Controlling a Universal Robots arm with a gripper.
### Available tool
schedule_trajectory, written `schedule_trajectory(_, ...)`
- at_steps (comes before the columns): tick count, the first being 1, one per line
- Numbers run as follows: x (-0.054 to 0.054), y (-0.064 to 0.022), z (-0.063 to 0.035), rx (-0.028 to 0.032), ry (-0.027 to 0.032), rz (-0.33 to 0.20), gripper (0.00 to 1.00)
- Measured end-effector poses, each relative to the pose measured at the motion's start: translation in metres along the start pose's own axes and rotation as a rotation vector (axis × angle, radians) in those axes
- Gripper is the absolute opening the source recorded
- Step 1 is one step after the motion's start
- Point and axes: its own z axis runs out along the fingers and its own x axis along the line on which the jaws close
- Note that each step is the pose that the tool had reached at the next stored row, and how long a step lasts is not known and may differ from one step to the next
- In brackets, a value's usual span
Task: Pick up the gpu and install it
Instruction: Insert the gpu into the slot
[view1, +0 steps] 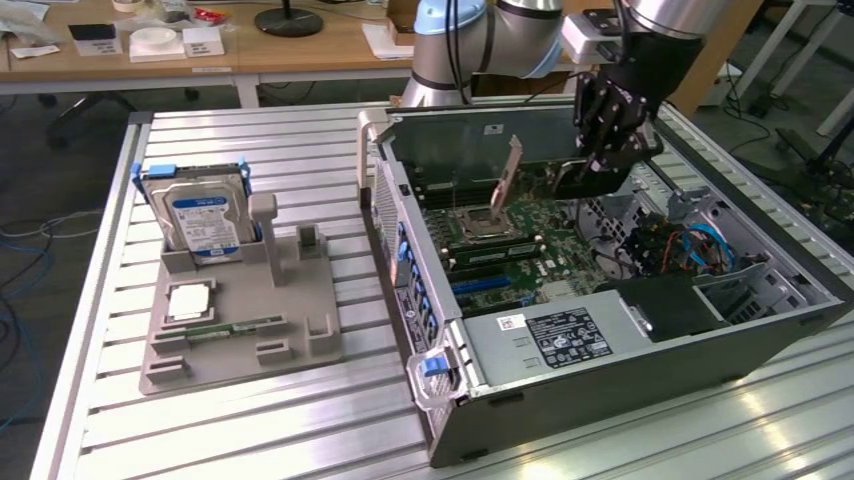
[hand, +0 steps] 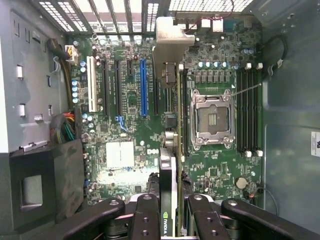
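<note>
In the exterior view the black tool (view1: 603, 165) hangs from the arm in the upper right of the frame, reaching down into the open computer case (view1: 747, 340) that lies on its side on the slatted aluminium tabletop (view1: 267, 150). The tool is clenched on the gpu (view1: 574, 182), which stands on edge above the green motherboard (view1: 534, 225). The card's metal end bracket (view1: 505, 185) rises tilted near the middle of the frame, towards the case's rear wall. In the wrist view the gpu (hand: 169, 190) shows edge-on between the two black fingers (hand: 147, 212), with its bracket (hand: 172, 35) at the perforated rear panel. It runs between the blue expansion slot (hand: 143, 87) and the open CPU socket (hand: 212, 120). On the exterior view's left, well apart from the case, a grey holder (view1: 240, 350) carries an upright blue-labelled hard drive (view1: 200, 215) and a small green memory stick (view1: 220, 327).
</note>
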Motion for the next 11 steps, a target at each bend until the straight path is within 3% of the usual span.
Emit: schedule_trajectory(11,0.0004,0.0031,0.0029,0.0000,-0.0003,0.000,0.26)
